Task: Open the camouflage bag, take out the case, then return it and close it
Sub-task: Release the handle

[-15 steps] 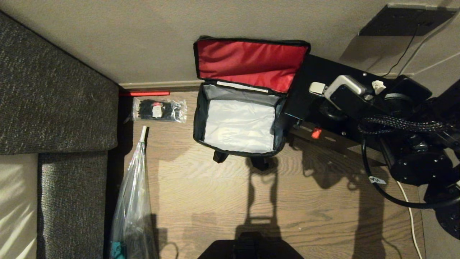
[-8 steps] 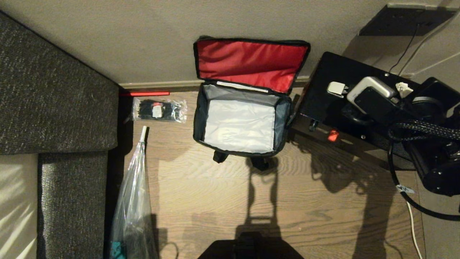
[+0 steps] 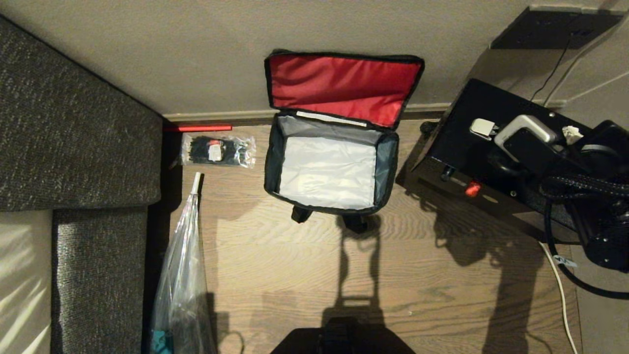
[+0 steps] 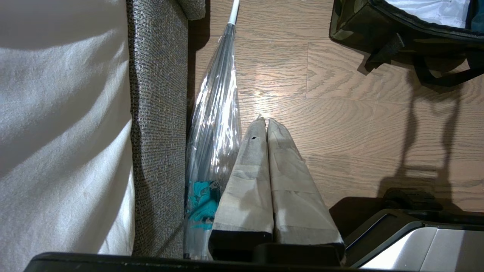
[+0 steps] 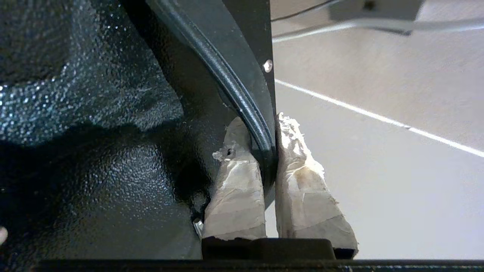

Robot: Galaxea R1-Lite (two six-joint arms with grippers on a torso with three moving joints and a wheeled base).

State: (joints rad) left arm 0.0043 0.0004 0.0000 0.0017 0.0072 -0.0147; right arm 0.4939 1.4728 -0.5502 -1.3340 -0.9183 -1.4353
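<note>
The camouflage bag (image 3: pixel 329 167) stands open on the wooden floor against the wall. Its red-lined lid (image 3: pixel 344 86) is flipped back, and the pale grey interior holds nothing. Its green camouflage side (image 4: pixel 363 22) also shows in the left wrist view. To the right of the bag, clear of it, hangs the black case (image 3: pixel 467 123), tilted, with its red knob (image 3: pixel 472 189) on the near edge. My right gripper (image 5: pixel 264 130) is shut on the handle of the case (image 5: pixel 94 151). My left gripper (image 4: pixel 263 122) is shut on nothing, parked over the floor.
A grey sofa (image 3: pixel 73 147) fills the left side. A clear packet of black ties (image 3: pixel 217 150) lies by the wall, left of the bag. A clear folded umbrella (image 3: pixel 182 275) lies along the sofa. A white cable (image 3: pixel 560 295) runs over the floor at the right.
My right gripper has carried the case to the right, from overlapping the bag's right edge to clear of it. The bag and the left gripper have not moved.
</note>
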